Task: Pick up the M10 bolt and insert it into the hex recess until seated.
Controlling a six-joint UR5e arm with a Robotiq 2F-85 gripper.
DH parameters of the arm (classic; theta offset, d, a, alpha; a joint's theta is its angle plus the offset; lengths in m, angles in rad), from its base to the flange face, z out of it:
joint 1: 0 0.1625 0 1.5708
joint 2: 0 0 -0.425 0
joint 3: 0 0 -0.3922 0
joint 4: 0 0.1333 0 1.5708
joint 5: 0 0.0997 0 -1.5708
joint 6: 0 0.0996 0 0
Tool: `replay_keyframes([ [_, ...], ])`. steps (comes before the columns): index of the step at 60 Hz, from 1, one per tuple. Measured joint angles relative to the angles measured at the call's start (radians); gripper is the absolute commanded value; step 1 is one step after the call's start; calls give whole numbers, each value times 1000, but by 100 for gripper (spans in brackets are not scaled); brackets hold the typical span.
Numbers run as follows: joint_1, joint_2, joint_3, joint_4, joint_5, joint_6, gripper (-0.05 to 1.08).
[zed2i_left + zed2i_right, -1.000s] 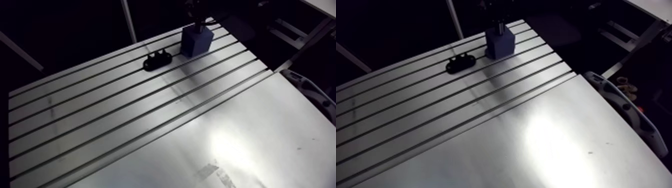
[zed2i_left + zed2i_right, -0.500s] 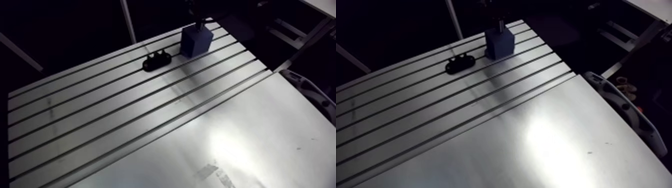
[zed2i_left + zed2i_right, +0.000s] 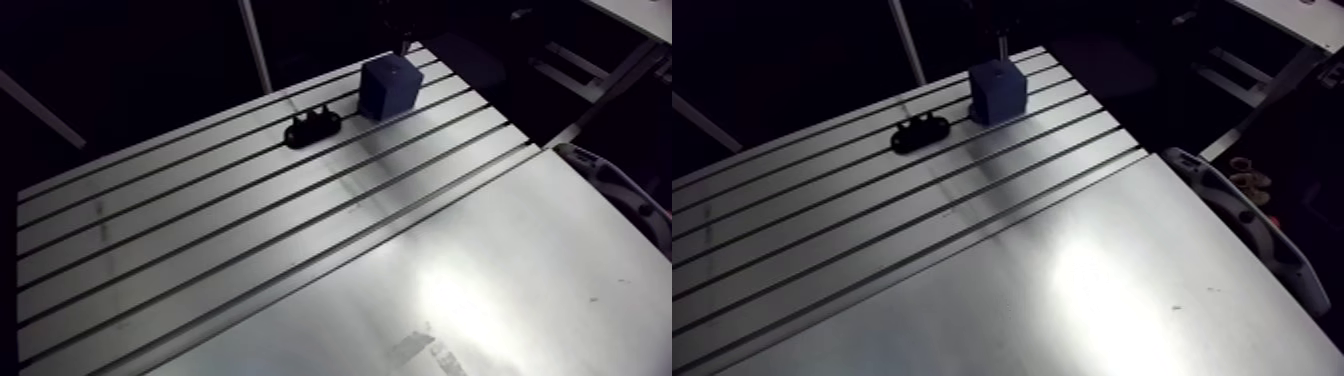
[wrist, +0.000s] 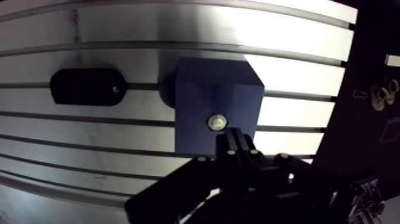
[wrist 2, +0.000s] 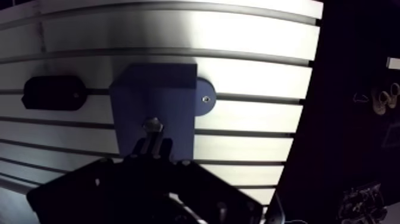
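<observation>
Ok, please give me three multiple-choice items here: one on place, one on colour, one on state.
1. The bolt's hex head shows: A on the bare table; B at the block's top face; C on the black part.
2. The block is: A red; B blue; C green.
3. The black part: A lies flat on the table; B stands on edge; C sits on the block.
Key: B, it shines against the blue top; B, its faces are blue; A, it rests flat beside the block.
</observation>
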Motion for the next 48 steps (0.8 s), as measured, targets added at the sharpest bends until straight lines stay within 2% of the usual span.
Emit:
replay_keyframes([
  [13,0,-5,-1,0,0,0,105],
  [17,0,-6,-1,1,0,0,101],
  [18,0,-6,-1,1,0,0,92],
  [19,0,-6,-1,1,0,0,92],
  [20,0,-7,0,1,0,0,71],
  [21,0,-7,0,1,0,0,71],
  [22,0,-7,0,1,0,0,37],
  [23,0,-8,0,1,0,0,37],
  [24,0,-8,1,2,0,0,6],
  [25,0,-8,1,3,0,0,1],
  [48,3,-21,5,46,1,-1,0],
])
